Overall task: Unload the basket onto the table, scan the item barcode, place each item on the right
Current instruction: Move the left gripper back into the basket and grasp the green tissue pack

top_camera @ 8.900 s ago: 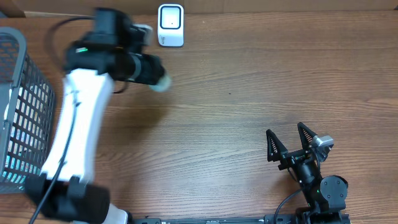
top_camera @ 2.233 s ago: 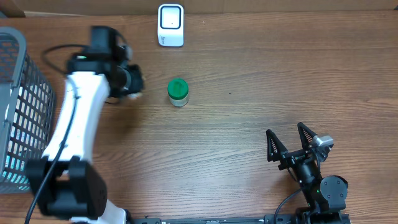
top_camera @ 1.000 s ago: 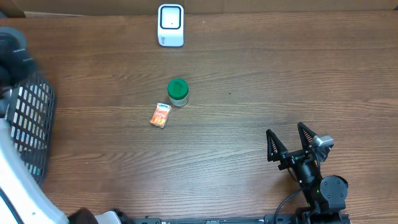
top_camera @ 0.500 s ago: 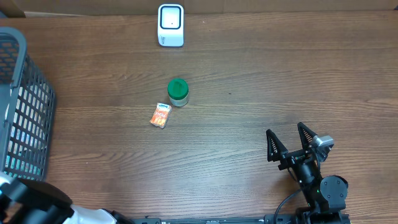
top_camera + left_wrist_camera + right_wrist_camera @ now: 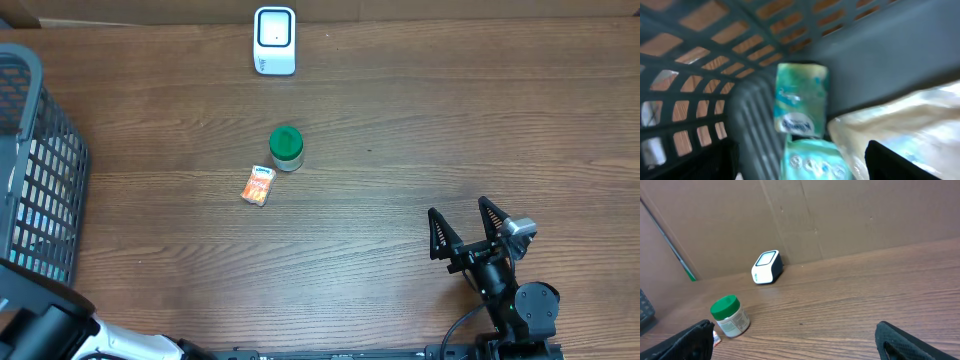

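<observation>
Overhead: green-lidded jar [image 5: 286, 148] upright, orange packet [image 5: 259, 186] near.

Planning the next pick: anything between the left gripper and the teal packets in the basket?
Nothing visible does. The open left gripper faces the teal packets directly. A clear bag lies beside them, not between them and the fingers.

Overhead top-down; left wrist inside basket [image 5: 900, 55]; right shares scanner [image 5: 765, 266].
</observation>
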You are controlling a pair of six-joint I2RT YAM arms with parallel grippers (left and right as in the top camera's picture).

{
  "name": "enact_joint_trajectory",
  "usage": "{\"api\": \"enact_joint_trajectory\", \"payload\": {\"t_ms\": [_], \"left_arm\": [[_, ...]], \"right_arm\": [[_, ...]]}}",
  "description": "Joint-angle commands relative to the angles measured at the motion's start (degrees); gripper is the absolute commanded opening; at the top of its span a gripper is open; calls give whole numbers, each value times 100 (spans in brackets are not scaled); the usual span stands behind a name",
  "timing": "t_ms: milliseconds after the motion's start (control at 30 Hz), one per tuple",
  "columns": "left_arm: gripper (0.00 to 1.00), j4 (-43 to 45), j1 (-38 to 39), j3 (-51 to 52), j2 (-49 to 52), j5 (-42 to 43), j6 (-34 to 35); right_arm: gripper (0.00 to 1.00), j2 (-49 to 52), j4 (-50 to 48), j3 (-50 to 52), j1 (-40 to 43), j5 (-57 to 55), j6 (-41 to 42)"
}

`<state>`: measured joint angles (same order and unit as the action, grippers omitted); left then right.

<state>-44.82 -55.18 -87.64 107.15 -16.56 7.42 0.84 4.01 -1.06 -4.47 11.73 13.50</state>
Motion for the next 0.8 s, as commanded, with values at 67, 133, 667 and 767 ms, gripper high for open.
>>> {"api": "enact_joint_trajectory", "payload": {"t_ms": [67,133,667,767], "left_arm": [[83,369,-236,103,470,-190,-212],[82,538,-240,103,651,72,-474],[32,627,-205,13,1381,308,-433],[25,291,-208,-188,1379,308,-280]], "right_arm": [[100,-61,-35,61,37,-28,-2],[100,-61,-35,61,37,-28,-2],[100,-61,-35,61,37,-28,-2],[100,-61,-35,61,37,-28,-2]]}}
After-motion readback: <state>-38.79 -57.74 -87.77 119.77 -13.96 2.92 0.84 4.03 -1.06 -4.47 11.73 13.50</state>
